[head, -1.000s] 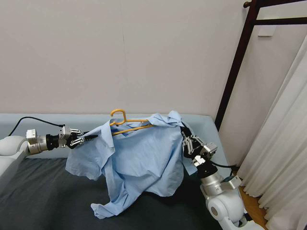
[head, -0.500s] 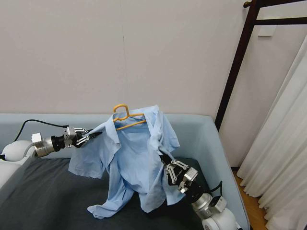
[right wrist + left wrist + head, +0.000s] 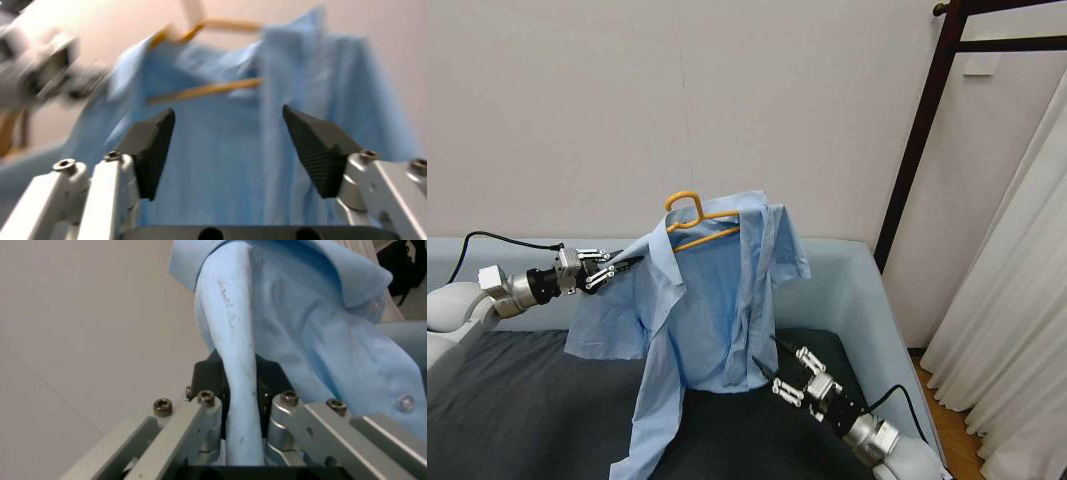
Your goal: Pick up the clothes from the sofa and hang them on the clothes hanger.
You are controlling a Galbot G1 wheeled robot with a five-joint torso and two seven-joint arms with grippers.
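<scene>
Dangling shirt [image 3: 717, 320], dark rack [image 3: 911, 165] apart

The shirt [image 3: 717, 320] is thin light-blue woven cloth, matt and softly creased, with a small glossy button [image 3: 403, 403]. Under its collar the hanger [image 3: 697, 215] looks smooth and faintly shiny; wood or plastic, I cannot tell. At the shirt's shoulder the left gripper [image 3: 627, 265], bare silvery metal with socket screws [image 3: 207, 398], pinches a fold. Below the shirt's hem the right gripper [image 3: 770, 378] has metal fingers [image 3: 383, 182] and black ribbed matt pads [image 3: 313, 150], spread apart. Beneath the shirt the sofa seat [image 3: 527, 400] is dark matt fabric.
</scene>
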